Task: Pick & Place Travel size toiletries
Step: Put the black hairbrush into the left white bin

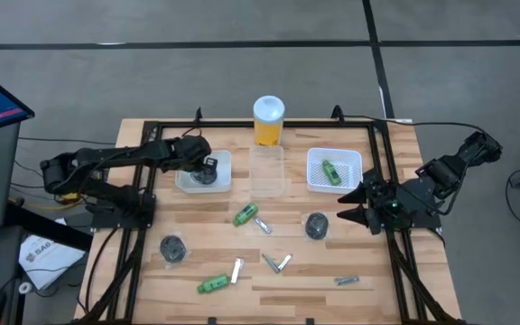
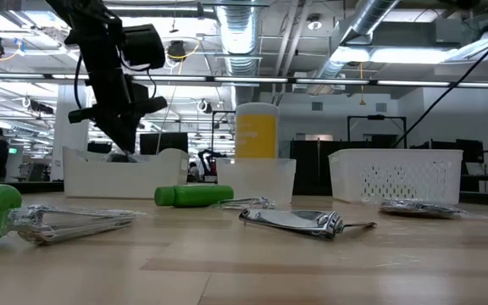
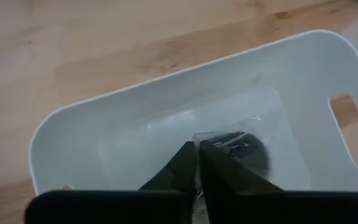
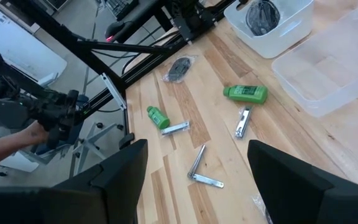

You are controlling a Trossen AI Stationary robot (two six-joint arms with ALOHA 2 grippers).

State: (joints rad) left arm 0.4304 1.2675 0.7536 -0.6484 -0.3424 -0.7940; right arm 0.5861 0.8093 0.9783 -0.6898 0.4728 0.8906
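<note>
Closed together, the left gripper (image 3: pixel 197 163) fingers hold a dark round pot (image 3: pixel 244 149) in the white tray (image 3: pixel 104 118) — light, film-wrapped, likely slippery; best gripped across its rim. Right gripper (image 4: pixel 197 180) is parked, fingers spread.

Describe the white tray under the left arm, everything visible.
The solid white tray is a rounded-corner rectangular plastic bin with a handle cutout in one end wall, sitting flat on the wooden table's back left, beside the clear tray. Inside hangs one dark round pot in clear wrap. The left tool reaches down into it, fingers shut together on the pot's wrap.
</note>
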